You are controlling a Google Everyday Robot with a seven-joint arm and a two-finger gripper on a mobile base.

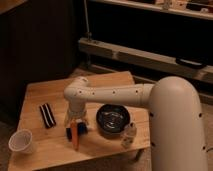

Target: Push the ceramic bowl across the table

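The ceramic bowl (pixel 113 120) is round, shallow and glossy black, standing right of centre near the front of the wooden table (pixel 102 82). My white arm reaches in from the right and bends down over the table's middle. The gripper (pixel 77 131) hangs just left of the bowl, low over the tabletop, a small gap from the bowl's rim. An orange stick-like object (pixel 75 137) shows at the gripper, pointing toward the front edge.
A white paper cup (pixel 20 141) stands at the front left corner. A black striped packet (pixel 47 115) lies on the left side. A small pale bottle (pixel 128 136) stands just front-right of the bowl. A dark shelf unit rises behind the table.
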